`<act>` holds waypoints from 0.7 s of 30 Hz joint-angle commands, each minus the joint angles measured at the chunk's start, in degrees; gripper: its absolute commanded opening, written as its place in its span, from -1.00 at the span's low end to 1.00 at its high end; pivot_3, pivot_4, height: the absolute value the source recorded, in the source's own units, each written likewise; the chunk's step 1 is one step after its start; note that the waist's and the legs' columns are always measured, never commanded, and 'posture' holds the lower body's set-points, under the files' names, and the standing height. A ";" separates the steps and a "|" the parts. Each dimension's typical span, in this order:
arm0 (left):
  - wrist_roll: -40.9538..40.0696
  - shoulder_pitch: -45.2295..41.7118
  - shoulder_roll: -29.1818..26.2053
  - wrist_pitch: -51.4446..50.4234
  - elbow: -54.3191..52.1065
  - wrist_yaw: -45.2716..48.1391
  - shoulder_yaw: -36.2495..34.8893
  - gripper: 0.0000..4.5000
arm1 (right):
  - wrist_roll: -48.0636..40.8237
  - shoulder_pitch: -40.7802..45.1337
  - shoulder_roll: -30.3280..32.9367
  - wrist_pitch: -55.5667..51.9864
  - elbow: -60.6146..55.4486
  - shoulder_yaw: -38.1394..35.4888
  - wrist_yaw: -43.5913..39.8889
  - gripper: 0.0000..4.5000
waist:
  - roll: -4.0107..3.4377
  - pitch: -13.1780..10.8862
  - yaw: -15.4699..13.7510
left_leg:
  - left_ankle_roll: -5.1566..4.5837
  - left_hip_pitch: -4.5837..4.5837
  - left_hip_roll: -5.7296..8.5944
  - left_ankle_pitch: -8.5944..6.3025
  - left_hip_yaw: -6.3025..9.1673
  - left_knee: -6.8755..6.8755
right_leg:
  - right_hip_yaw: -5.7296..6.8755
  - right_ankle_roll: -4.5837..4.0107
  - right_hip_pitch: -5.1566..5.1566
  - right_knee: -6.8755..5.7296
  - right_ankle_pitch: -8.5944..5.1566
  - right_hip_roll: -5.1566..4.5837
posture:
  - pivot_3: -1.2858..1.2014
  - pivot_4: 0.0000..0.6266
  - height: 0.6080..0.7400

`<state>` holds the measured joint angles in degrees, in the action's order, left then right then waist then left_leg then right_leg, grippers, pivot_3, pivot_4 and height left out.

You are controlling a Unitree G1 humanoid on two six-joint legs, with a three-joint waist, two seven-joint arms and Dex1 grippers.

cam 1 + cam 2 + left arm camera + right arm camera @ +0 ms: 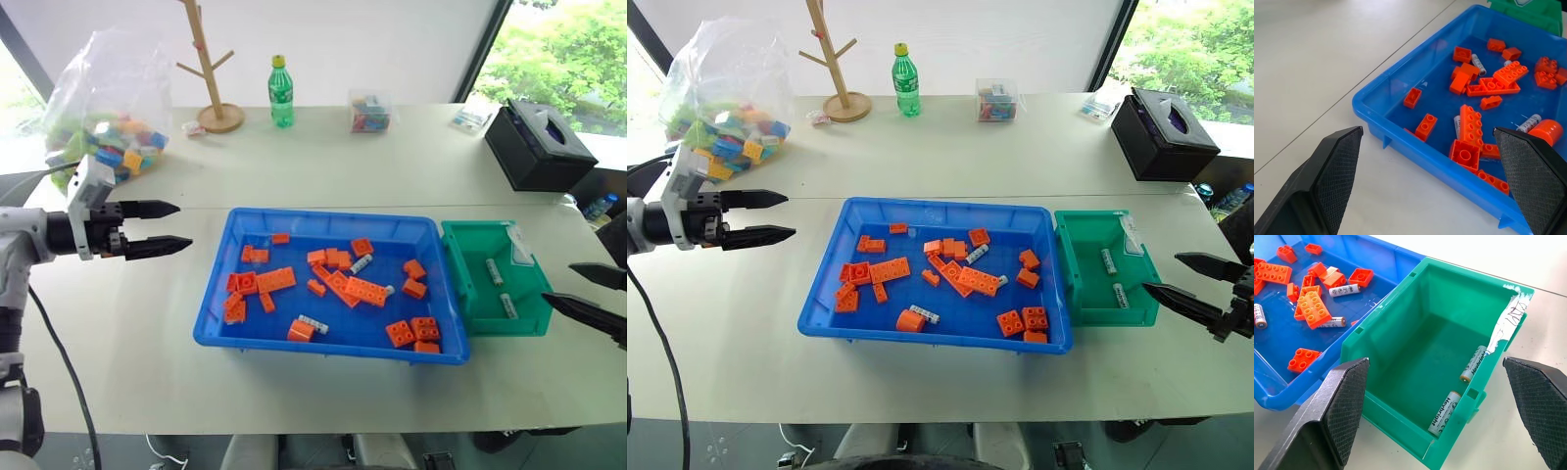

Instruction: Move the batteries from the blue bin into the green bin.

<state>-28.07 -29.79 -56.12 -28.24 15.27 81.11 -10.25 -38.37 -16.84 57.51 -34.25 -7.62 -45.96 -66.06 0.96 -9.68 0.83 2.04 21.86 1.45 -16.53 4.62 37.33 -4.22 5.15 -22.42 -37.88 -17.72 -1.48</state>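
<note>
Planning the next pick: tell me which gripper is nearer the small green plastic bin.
Right. The right gripper hovers open just off the green bin's outer side, while the left gripper hangs open off the left side of the blue tray.

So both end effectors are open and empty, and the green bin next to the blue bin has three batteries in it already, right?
Not quite: the green bin holds two batteries, not three, as the right wrist view shows. The rest stands: it sits beside the blue bin, and the left end effector and right end effector are open and empty.
</note>
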 commanded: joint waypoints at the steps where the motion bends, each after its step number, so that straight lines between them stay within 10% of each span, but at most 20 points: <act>1: -0.13 -0.14 -0.75 0.78 -1.08 0.54 -0.45 0.98 | 0.04 0.30 0.19 0.30 -0.87 -1.98 -0.04 1.00 | 0.00 0.00 0.00 | 0.00 0.00 0.00 0.00 0.00 0.00 | 0.00 0.00 0.00 0.00 0.00 0.00 | 0.03 -0.52 0.95; 21: -1.22 -0.39 0.08 -1.20 -1.86 -2.03 -1.20 0.98 | 0.03 0.54 -0.03 0.40 -0.85 -1.52 0.25 1.00 | 0.00 0.00 0.00 | 0.00 -0.01 0.00 0.00 0.00 0.04 | 0.00 0.00 0.00 -0.06 0.00 0.00 | 0.03 -0.52 0.95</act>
<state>-28.18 -29.70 -55.73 -29.51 14.97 79.32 -9.90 -38.35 -16.67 57.33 -34.19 -7.57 -45.94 -65.72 0.96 -9.68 0.83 2.04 21.85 1.45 -16.53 4.62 37.37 -4.22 5.15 -22.42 -37.94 -17.72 -1.48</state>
